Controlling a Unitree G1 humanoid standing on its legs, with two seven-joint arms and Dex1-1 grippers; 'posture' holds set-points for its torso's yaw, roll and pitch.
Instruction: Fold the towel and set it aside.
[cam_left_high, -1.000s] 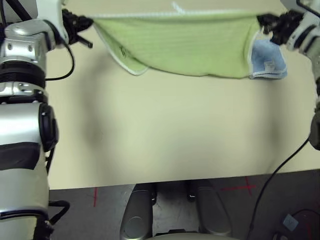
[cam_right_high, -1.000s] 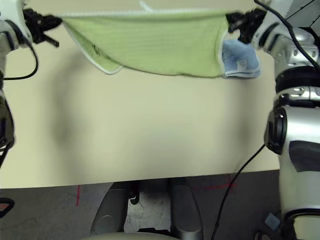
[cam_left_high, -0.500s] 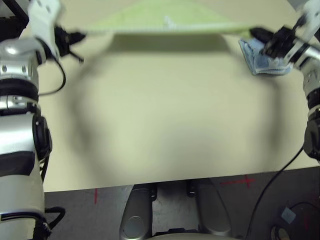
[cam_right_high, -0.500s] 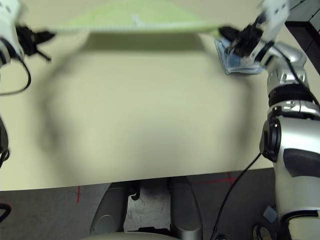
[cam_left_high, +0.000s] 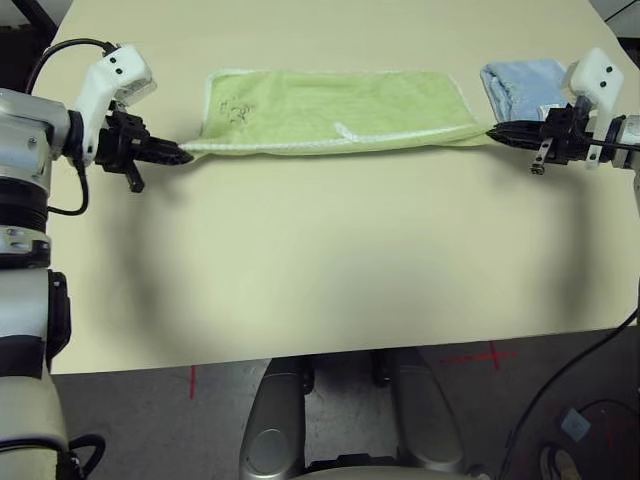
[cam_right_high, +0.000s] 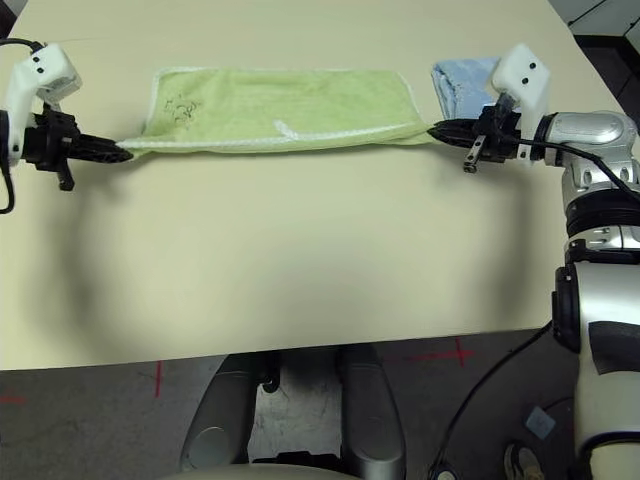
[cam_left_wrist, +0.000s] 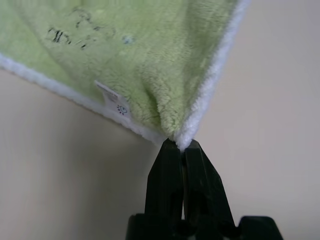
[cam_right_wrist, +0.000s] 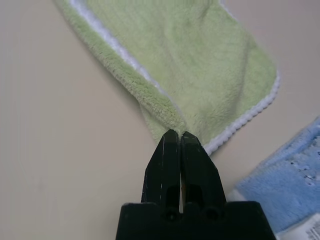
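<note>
Pale cream counter (cam_left_high: 330, 260), seen from above, with dark floor and red tape crosses at its near edge. Light green towel (cam_left_high: 340, 105) lying toward the far side, already doubled over into a long band, white stitched edging along its near fold and a small white loop (cam_left_high: 347, 131) near the middle of that edge. Small dark embroidered drawing (cam_left_high: 236, 111) visible toward the left end.

Left pincer (cam_left_high: 178, 156) clamped on the towel's near left corner, black fingers (cam_left_wrist: 172, 175) pressed tight together over the white edging, a little care tag (cam_left_wrist: 111, 100) just beside the grip. Right pincer (cam_right_high: 441, 130) clamped likewise on the near right corner, fingers (cam_right_wrist: 180, 165) closed on a bunched tip of green cloth. Both corners pulled outward and held low, close to the counter, probably so the band stays taut and lands flat without wrinkles. Slight lift at each pinched corner, rest of the cloth resting on the surface.

Smaller light blue towel (cam_left_high: 520, 85) folded at the far right, just beside the green towel's right end and just behind the right pincer, not part of the job.

Judged stage: first fold laid down, corners not yet let go; another fold and the setting aside likely remaining. Possible risk: right pincer snagging the blue cloth nearby.
</note>
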